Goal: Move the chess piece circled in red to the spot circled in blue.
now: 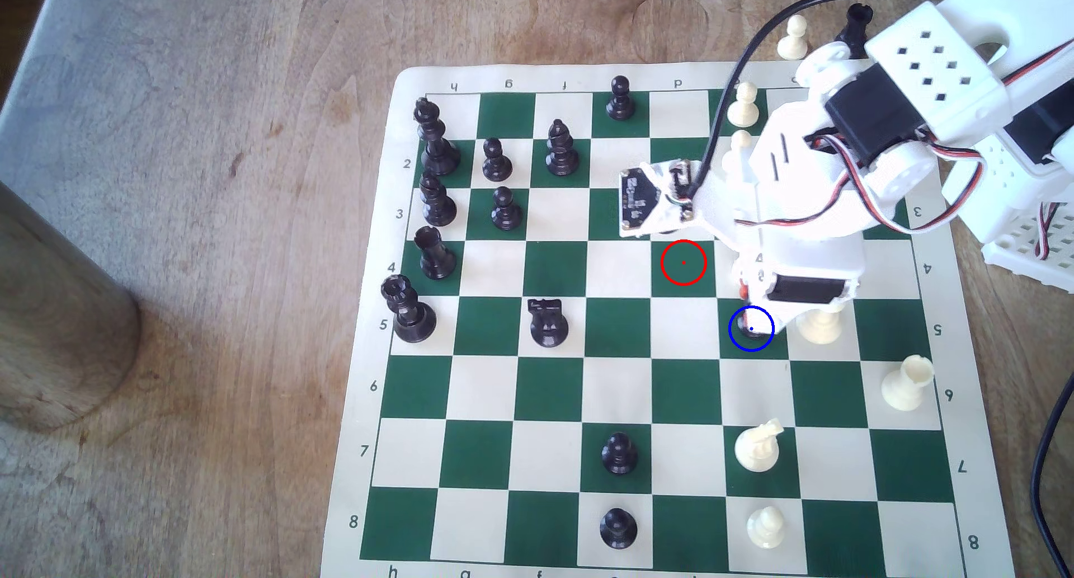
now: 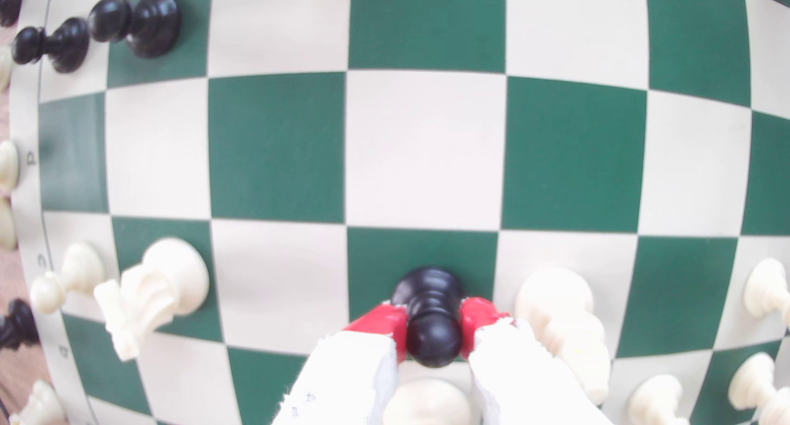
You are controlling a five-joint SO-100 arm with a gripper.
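Pawn (image 2: 431, 318) stands on the spot (image 1: 751, 329); red square is vacated. Gripper (image 2: 431, 329) fingers clamp its head. Remaining: release, retract.

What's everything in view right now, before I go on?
Small glossy black pawn: one, black, between the jaws on the blue-ringed green square.
Red-ringed green square: one, diagonally adjacent to it.
Other black pawns: five, scattered on the board.
Taller black pieces: six, toward the exterior view's left; one more off the board.
Cream-white pieces: seven visible, exterior view's right.
Green-and-cream chess mat: one, on wooden table.
Black cable: one, running to the wrist.
White arm: one; red-padded jaws shut on the pawn.
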